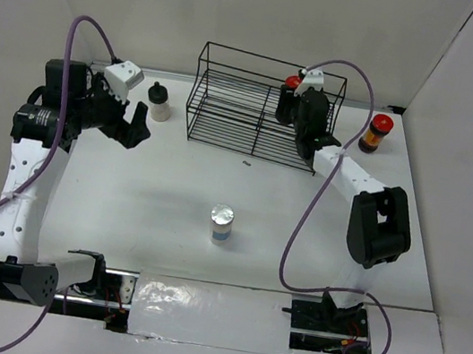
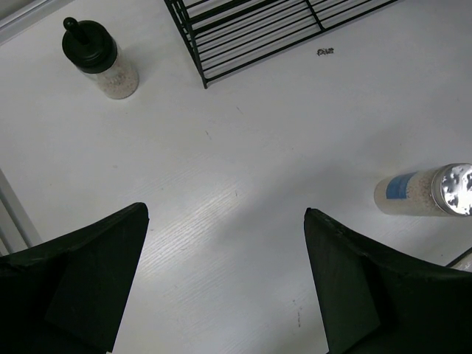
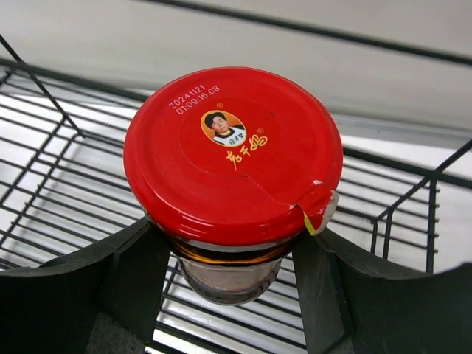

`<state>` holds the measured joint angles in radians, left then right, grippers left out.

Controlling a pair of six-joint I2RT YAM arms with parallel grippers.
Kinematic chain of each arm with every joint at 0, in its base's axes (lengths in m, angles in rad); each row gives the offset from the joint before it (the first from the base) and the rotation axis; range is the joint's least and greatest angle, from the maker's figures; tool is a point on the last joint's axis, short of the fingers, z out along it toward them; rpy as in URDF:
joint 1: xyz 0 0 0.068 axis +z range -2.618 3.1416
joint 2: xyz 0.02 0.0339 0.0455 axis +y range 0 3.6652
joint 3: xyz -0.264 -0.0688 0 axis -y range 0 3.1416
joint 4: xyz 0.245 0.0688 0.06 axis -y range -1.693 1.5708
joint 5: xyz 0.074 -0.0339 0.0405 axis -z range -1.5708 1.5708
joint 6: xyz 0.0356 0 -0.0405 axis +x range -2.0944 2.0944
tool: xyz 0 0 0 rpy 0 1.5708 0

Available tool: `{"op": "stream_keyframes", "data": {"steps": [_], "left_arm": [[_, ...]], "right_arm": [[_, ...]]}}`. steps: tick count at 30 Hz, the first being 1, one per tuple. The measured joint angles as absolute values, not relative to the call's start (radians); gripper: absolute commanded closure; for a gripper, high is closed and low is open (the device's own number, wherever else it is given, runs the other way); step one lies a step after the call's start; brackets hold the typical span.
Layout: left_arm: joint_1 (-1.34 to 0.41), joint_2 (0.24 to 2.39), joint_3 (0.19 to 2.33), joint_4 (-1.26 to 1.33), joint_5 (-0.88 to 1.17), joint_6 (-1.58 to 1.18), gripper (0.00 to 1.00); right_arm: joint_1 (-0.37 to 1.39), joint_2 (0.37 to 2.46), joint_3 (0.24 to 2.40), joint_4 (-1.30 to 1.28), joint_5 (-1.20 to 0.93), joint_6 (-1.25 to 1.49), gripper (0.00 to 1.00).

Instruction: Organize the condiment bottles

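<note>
**Glass jar in the right pincer, three more bottles on the table**

The right pincer [image 1: 300, 113] pinches a red-lidded jar [image 3: 232, 155] just under its lid, one finger on each side of the dark glass. It holds the jar over the wires of the black wire rack [image 1: 232, 95], at the rack's right end in the upper middle of the top view. Whether the jar's base rests on the wires, I cannot tell.

The jar looks like glass with a metal lid, so it is probably heavy for its size, stiff, smooth and breakable. A hold on the body below the lid's overhang seems soundest, since the lid would stop any slip.

The left pincer [image 2: 226, 212] is spread wide over the table [image 1: 124, 195] at the left, with nothing between its fingers.

There are four bottles and one rack:
- **Red-lidded jars:** two, the held one and a second red-lidded jar [image 1: 375, 133] standing right of the rack.
- **Black-capped bottle [image 1: 159, 102]:** one, just left of the rack.
- **Blue-labelled bottle [image 1: 221, 224]:** one, alone at mid-frame.

The two pale bottles look light and easily tipped, so they are best taken around mid-body.
</note>
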<state>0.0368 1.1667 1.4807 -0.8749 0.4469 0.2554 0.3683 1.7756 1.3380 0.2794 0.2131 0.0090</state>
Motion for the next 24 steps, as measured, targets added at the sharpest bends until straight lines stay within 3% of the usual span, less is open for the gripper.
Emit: {"op": "stream_keyframes", "data": {"steps": [7,10,11,12,13,15,24], "left_arm": [[0.060,1.167,1.466,-0.868,0.465,0.256,0.01],[0.067,1.167,1.466,-0.867,0.472,0.256,0.01],[0.069,1.167,1.466,-0.867,0.474,0.256,0.01],[0.071,1.167,1.466,-0.867,0.477,0.256,0.01],[0.072,1.167,1.466,-0.867,0.477,0.256,0.01],[0.074,1.167,1.466,-0.867,0.479,0.256,0.01],[0.075,1.167,1.466,-0.867,0.496,0.256,0.01]], "right_arm": [[0.369,1.789,1.299,0.338,0.202,0.006,1.00],[0.372,1.793,1.303,0.340,0.201,0.002,0.86],[0.373,1.793,1.303,0.339,0.199,-0.002,0.57],[0.373,1.794,1.304,0.338,0.197,-0.008,0.38],[0.373,1.794,1.307,0.335,0.195,-0.013,0.20],[0.378,1.794,1.314,0.327,0.196,-0.018,0.00],[0.384,1.789,1.365,0.315,0.231,-0.030,0.00]]}}
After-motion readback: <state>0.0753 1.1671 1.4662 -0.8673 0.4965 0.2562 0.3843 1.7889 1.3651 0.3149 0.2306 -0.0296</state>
